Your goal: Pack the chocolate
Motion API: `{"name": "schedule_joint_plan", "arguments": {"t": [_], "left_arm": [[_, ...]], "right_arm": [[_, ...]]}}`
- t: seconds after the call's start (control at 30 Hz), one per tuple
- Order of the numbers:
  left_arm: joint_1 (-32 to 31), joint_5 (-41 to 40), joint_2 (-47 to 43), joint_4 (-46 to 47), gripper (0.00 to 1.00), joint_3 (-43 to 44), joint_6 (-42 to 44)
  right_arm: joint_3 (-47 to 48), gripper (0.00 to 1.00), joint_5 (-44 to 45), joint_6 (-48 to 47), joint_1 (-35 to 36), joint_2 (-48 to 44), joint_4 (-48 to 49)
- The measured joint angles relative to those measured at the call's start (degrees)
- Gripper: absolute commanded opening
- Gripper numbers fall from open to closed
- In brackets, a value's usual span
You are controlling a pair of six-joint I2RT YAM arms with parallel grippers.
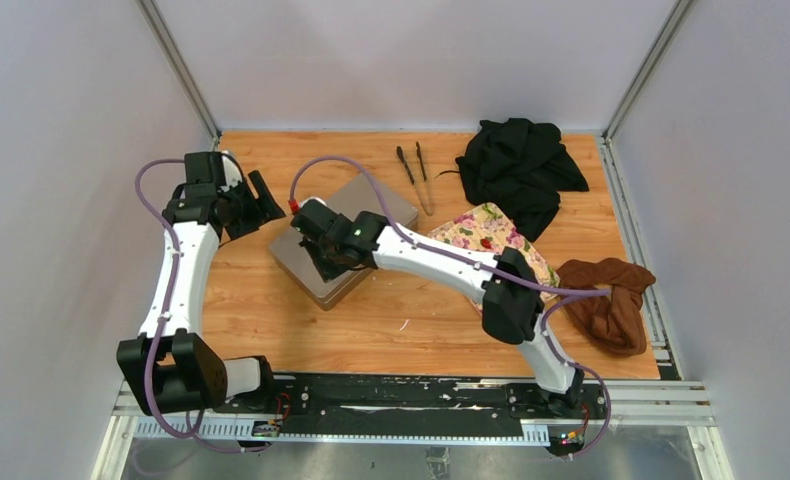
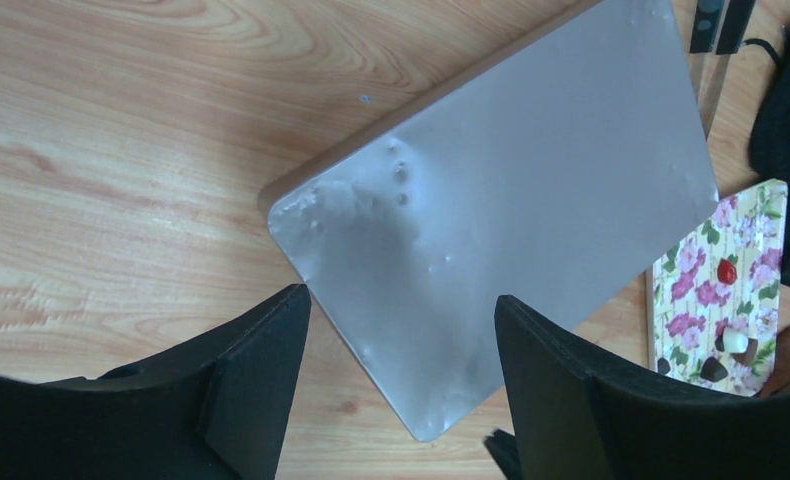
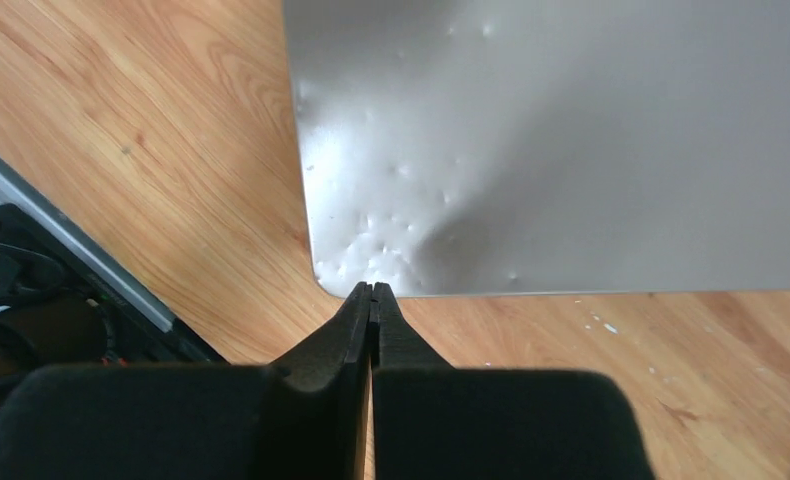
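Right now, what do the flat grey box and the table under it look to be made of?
Flat grey box: likely thin sheet metal, matte silver finish; small dents and bumps near its corner suggest tin, though coated card is possible. Table: wood or wood-look laminate, smooth, light orange-brown with flowing grain.

A grey box (image 1: 386, 205) lies on the wooden surface (image 1: 271, 330). The right hand (image 1: 323, 262) is over it, and the left hand (image 1: 256, 203) is just left of it. Tongs (image 1: 416, 175) lie beyond it. To its right are a floral tray (image 1: 481, 230), a black cloth (image 1: 516, 170) and a brown cloth (image 1: 611, 300).
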Motion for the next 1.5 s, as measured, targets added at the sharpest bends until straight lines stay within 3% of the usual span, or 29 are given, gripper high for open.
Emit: {"name": "schedule_joint_plan", "arguments": {"t": [0.27, 0.57, 0.9, 1.07, 1.23, 1.5], "left_arm": [[0.04, 1.14, -1.53, 0.0, 0.73, -2.08, -0.57], [0.09, 1.77, -1.53, -0.04, 0.73, -3.61, -0.96], [0.11, 3.76, -1.75, 0.07, 0.71, -5.09, -1.07], [-0.66, 5.99, -2.08, 0.37, 0.62, -6.6, -1.51], [-4.66, 6.88, -3.91, 0.81, 0.36, -10.27, -2.05], [-10.73, 7.91, -4.28, 1.49, 0.25, -14.73, -2.93]], "right_arm": [[2.82, 0.0, 2.08, 0.22, 0.11, -4.87, 0.61], [-3.87, 0.0, -4.87, 2.49, 0.87, 1.18, 4.96], [-6.45, 0.0, 0.2, 3.02, 0.9, -8.41, 1.46], [-2.71, 0.0, 2.43, 3.04, -2.47, -10.19, 0.81], [-3.15, 0.0, 2.82, 3.78, -8.22, -9.44, -1.99], [-3.08, 0.0, 2.73, 4.26, -15.04, -7.58, -5.18]]}}
